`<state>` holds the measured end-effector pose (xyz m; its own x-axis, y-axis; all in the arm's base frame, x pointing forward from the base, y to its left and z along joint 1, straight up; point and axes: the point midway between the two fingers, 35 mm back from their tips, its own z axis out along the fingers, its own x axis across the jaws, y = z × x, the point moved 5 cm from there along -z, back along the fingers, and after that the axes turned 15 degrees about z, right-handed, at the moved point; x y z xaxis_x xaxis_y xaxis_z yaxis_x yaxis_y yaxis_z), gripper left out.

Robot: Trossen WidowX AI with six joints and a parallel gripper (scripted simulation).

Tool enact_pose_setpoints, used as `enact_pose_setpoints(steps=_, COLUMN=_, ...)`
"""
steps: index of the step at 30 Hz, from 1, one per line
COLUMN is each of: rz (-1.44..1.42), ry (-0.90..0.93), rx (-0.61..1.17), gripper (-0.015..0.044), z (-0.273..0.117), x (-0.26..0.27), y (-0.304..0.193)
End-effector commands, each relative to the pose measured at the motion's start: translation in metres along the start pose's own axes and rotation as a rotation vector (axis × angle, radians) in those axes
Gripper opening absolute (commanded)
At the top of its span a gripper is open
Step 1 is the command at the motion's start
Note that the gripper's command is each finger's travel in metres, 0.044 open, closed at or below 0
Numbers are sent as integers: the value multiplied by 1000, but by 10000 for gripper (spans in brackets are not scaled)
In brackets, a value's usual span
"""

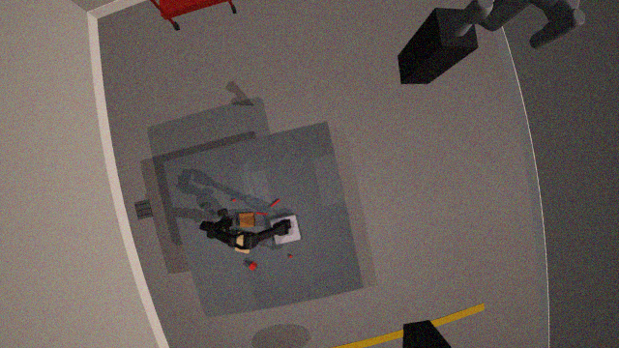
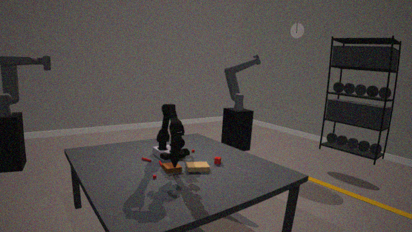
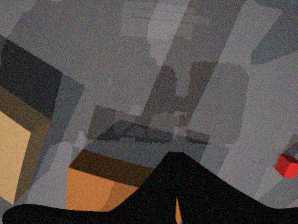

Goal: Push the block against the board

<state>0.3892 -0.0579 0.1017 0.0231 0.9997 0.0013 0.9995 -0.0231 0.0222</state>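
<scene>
Fingers (image 1: 222,212) (image 2: 174,165) are shut, tips together, nothing held. They point down at the block; exterior view overlaps the tips with its top, so I can't tell if they touch it.

Block (image 1: 247,219) (image 2: 168,167) (image 3: 90,187), orange, lies flat on the table (image 1: 329,261) (image 2: 251,183) (image 3: 110,55), out in front of the arm's white base (image 1: 295,236) (image 2: 156,151). Board (image 1: 242,250) (image 2: 197,166) (image 3: 12,155), pale tan, lies flat just beside it. Exterior and wrist views both show a narrow strip of table between them, so no side contact. Push not done. Hand isn't clear of the block either.

From the top, the arm (image 1: 265,235) (image 2: 176,127) covers part of the board, block mostly in the open. Wrist view has both parts cut off, block partly behind the fingers.

Red bits around them: a small cube (image 1: 234,200) (image 2: 154,176) (image 3: 287,166) near the block, on the side away from the board; a short bar (image 1: 261,213) (image 2: 160,163) just beside the block, toward the base; a second bar (image 1: 275,202) (image 2: 146,159) farther off; a bigger red piece (image 1: 252,266) (image 2: 217,160) past the board; and a tiny one (image 1: 290,256) (image 2: 193,151) near the base.

Background, exterior view: shelf rack (image 2: 329,74) by the wall, and another arm (image 2: 232,84) on a black pedestal (image 2: 237,129).
</scene>
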Motion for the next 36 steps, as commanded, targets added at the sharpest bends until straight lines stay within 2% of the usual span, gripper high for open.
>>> enact_pose_setpoints(steps=1, rz=135, ry=-2, rx=-12, gripper=0, z=-5, x=-9, y=-9)
enact_pose_setpoints(steps=36, rz=1346, ry=-1, rx=-9, gripper=0, z=-5, x=-55, y=-98)
